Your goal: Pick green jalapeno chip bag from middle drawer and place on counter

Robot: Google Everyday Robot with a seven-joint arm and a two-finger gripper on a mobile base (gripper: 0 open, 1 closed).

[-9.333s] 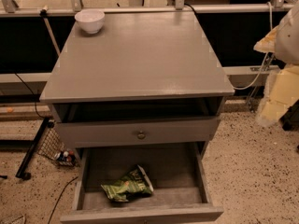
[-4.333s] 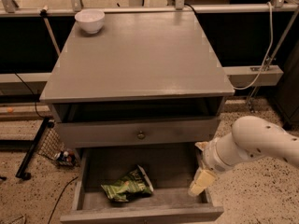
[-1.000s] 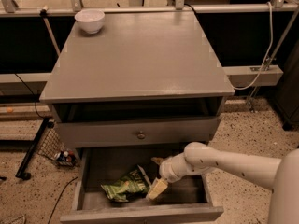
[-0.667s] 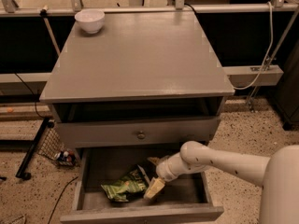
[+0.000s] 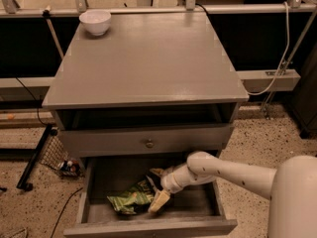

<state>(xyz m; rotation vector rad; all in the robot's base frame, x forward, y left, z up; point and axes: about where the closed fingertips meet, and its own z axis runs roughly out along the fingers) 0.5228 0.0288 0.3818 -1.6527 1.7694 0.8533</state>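
- The middle drawer (image 5: 194, 203) stands pulled well out from under the cabinet. That leaves its inside open from above, so the arm (image 5: 229, 170) can reach in from the right.
- The green jalapeno chip bag (image 5: 130, 200) lies crumpled on the drawer's bare grey bottom, left of centre. It is not lifted and not yet on the surface (image 5: 148, 63) above.
- The hand (image 5: 158, 200) is down inside the drawer at the bag's right end, touching it or just beside it. The hand is spread, not pressed together or pinching the foil.
- My judgement: the hand comes at the bag's end because a wrinkled edge offers more to pinch than the flat face would.
- The shallower drawer front with its round brass knob (image 5: 148, 143) sits shut just above, so the way up to the surface leads outward before it leads upward.
- A white bowl (image 5: 95, 21) stands at the far left corner of the surface, well apart from the front edge where the bag could land.
- The bag carries pale print, but no word or brand can be read, and no other writing shows.
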